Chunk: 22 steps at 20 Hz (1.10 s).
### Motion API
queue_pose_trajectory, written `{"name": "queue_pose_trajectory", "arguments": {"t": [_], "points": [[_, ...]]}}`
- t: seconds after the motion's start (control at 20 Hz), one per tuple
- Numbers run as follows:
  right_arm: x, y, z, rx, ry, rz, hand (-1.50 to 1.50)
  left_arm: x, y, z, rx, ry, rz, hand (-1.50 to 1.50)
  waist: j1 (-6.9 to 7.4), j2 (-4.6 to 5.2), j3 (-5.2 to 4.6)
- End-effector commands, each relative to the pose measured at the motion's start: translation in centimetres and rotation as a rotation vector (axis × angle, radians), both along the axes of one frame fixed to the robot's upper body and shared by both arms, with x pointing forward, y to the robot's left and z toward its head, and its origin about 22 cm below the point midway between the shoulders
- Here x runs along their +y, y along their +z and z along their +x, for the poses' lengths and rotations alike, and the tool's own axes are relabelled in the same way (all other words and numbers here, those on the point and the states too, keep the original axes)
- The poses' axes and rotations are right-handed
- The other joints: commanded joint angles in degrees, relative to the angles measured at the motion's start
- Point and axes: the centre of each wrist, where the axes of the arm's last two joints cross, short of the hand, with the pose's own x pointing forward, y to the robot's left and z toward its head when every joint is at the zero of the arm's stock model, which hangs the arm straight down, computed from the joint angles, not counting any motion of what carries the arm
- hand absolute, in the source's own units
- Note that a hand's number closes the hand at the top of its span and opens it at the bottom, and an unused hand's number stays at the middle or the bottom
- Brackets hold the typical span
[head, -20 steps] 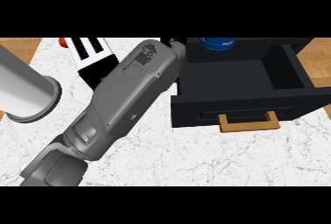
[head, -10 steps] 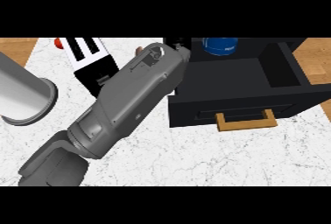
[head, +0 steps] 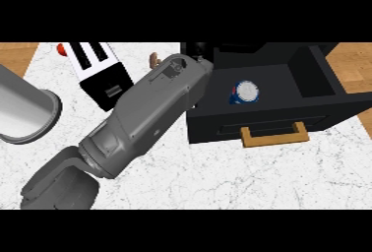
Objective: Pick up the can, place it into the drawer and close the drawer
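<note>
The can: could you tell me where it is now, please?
The can lies inside the open drawer, right of centre in the head view, behind the wooden handle and beside the grey forearm.

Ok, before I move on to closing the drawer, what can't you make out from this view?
All in the head view:
1. Robot hand: black against the black drawer and partly behind the grey forearm, so its pose is unreadable.
2. Small brown item: just beyond the forearm's edge, cannot be identified.
3. Red object: at the toaster's left edge, cannot be identified.
</note>
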Motion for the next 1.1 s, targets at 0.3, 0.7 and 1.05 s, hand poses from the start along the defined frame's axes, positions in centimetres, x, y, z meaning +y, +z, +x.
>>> {"name": "queue_pose_trajectory", "arguments": {"t": [0.3,0.7,1.05], "points": [[0.1,-0.2,1.1,-0.022,0.012,-0.004,-1.50,-0.4,-0.1,-0.1,-0.019,0.043,-0.002,-1.50,0.16,0.20,0.01],[0.3,3.7,0.1,-0.120,-0.027,-0.273,-1.50,-0.4,0.2,-0.1,-0.032,0.045,-0.048,-1.50,0.23,0.06,-0.05],[2.1,4.2,1.8,-0.219,0.053,-0.436,-1.50,-0.5,-0.1,-0.5,-0.087,0.028,-0.080,-1.50,1.71,-0.07,-0.04]]}}
